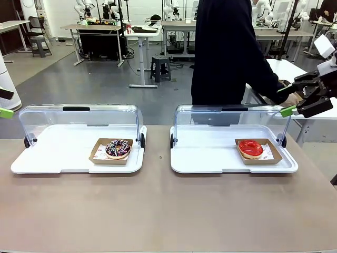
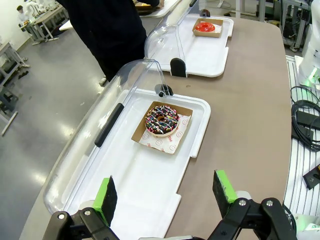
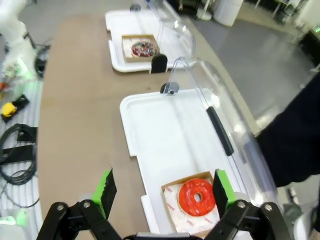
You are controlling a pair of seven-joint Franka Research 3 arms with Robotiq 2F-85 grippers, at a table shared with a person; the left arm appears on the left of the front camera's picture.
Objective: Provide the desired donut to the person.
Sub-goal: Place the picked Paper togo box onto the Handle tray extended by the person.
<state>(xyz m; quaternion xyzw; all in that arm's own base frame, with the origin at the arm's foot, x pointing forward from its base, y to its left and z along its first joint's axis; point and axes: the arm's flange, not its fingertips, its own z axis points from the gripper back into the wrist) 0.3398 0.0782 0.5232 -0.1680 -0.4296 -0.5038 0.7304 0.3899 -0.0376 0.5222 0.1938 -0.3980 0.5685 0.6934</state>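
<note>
front view across table [image 1: 168, 211], wrist views downward, sharing both trays

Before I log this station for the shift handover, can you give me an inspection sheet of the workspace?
Surface: brown table, bare in front of two white trays.
Job's things: chocolate sprinkled donut on a card in the left tray; red glazed donut on a card in the right tray; both clear lids rolled back.
Person: person stands behind the right tray.
Clutter: nothing seen.
Grippers: left gripper and right gripper, jaws open, holding nothing.
Cables: black cables beside the table.
Surroundings: lab tables, stool.
</note>
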